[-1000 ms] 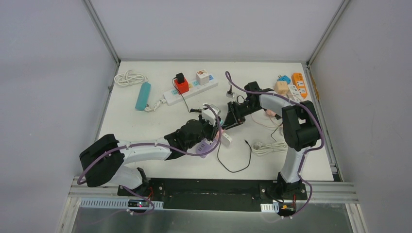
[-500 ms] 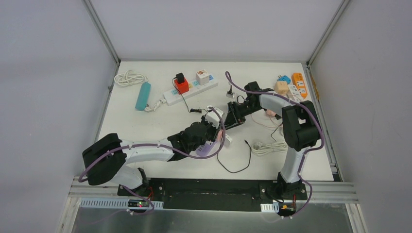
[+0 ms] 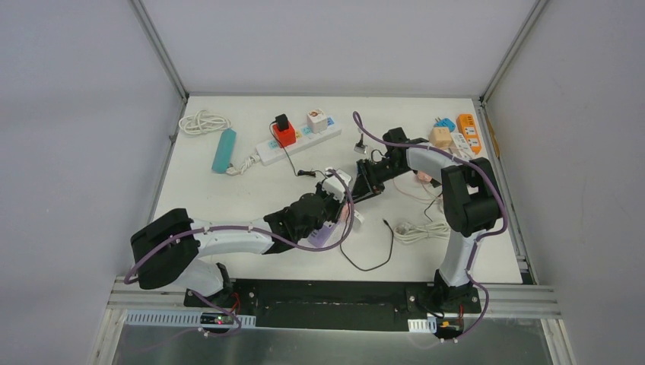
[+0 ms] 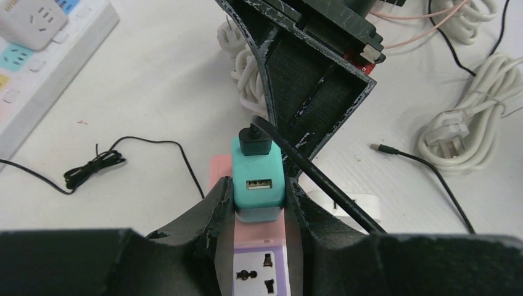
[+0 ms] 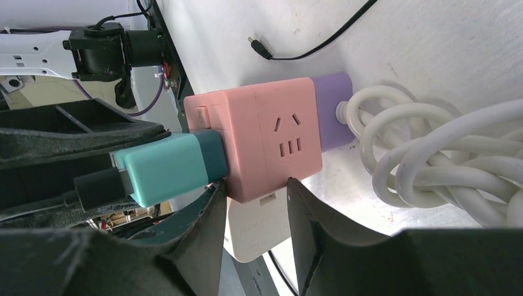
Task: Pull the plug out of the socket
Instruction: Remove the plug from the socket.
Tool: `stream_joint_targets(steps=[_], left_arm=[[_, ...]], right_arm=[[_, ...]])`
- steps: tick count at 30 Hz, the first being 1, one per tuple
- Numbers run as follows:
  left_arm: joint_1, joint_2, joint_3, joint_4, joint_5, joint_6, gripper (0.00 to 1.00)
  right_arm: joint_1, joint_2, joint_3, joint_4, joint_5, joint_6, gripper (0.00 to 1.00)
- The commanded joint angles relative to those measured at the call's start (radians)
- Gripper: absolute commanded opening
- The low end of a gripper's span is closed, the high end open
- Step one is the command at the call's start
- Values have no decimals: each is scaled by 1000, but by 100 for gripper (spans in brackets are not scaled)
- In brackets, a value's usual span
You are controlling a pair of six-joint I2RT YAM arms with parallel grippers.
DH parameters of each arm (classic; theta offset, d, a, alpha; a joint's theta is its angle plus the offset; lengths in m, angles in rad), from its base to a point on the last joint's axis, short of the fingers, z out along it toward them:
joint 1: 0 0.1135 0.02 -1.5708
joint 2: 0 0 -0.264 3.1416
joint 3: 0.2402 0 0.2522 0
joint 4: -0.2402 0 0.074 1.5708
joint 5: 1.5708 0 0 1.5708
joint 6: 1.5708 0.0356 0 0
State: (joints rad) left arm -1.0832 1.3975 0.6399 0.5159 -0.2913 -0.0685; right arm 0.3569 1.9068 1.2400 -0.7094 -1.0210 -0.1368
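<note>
The left gripper [image 4: 259, 188] clamps the plug [image 4: 259, 163], jaws narrow; the right gripper [image 5: 254, 185], jaws wider, clamps the socket [image 5: 271, 132]; plug seated

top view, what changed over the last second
The left gripper, shut on the plug, eased slightly right, nearer the right gripper. The plug is still in the socket; the right gripper and both grips are unchanged.

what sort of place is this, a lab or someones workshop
Most likely a robotics lab test cell: a white table walled in by plain grey panels on metal framing, two robot arms bolted at its near edge, and power strips and chargers laid out like practice props.
</note>
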Motion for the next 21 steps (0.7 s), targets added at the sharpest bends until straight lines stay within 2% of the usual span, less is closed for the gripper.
stream_joint_targets(steps=[1,3,7,12,15,18,21], left_arm=[[-56,47,34,-6,-65,139,0],[-51,42,9,44,-70,82,0],[57,16,-59,170,76,-244,0],[72,8,-49,169,117,-305,0],[64,-3,0,62,126,-215,0],[-9,5,43,-34,32,28,0],[-64,36,68,-84,-40,185,0]], right_arm=[[19,51,-11,77,228,-74,41],[19,53,-10,77,228,-75,41],[19,57,-10,77,229,-74,41],[19,57,-10,76,233,-73,41],[19,58,-9,76,234,-73,40],[21,58,-8,77,236,-72,41],[22,58,-8,76,237,-72,41]])
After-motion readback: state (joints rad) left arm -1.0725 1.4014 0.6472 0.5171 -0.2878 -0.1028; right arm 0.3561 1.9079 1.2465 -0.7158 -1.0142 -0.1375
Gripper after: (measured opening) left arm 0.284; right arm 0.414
